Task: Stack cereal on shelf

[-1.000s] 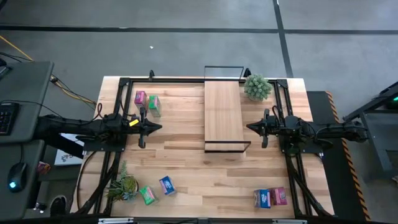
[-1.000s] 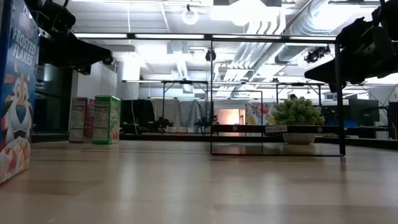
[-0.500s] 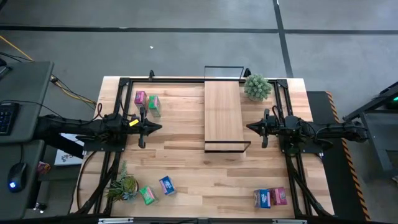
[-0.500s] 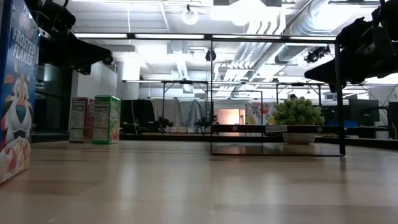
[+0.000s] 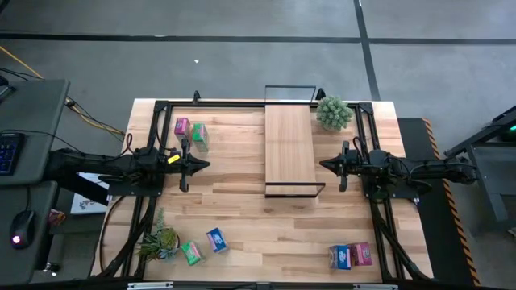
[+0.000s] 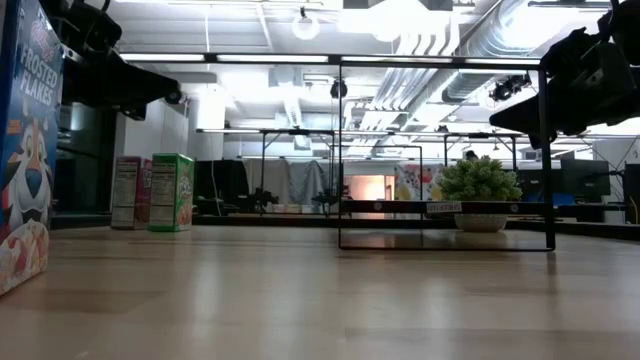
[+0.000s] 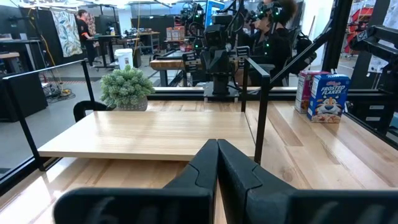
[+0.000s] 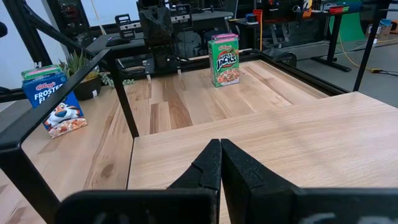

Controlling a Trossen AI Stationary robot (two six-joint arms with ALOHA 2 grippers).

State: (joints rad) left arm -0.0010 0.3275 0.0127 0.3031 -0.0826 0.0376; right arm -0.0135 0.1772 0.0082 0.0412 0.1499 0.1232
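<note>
**High view: both arms idle beside the bare shelf**

High view shows the shelf (image 5: 289, 145) at the desk's (image 5: 242, 209) middle, its plank carrying no boxes. The left gripper (image 5: 203, 165) and right gripper (image 5: 326, 164) hover on either side of it, jaws closed on nothing. A pink box (image 5: 181, 126) and green box (image 5: 199, 135) stand at the far left; a green box (image 5: 191, 253) and blue box (image 5: 216, 239) lie near left by a potted plant (image 5: 161, 239); a blue box (image 5: 340, 257) and pink box (image 5: 361, 254) sit near right.
</note>
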